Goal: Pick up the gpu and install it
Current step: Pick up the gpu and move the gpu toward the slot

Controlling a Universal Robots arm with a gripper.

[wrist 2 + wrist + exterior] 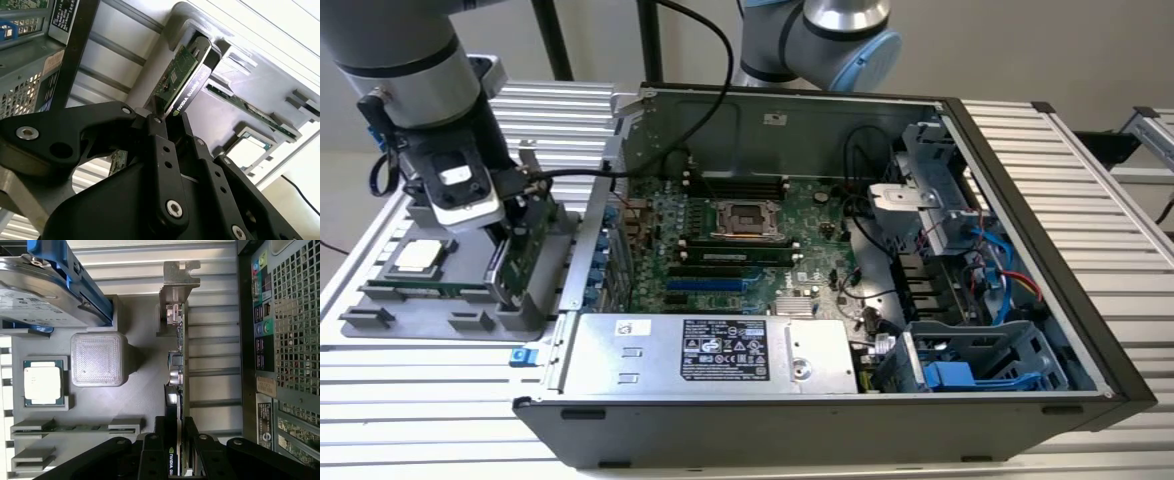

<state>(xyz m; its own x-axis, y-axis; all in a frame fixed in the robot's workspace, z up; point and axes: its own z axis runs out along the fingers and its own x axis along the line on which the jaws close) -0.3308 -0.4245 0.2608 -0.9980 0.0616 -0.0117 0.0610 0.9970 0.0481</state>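
Grey tray (135,405), gpu (187,80) within gripper (169,119)

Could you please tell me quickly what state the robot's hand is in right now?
The hand is closed on the gpu, which stands on edge in the grey tray.
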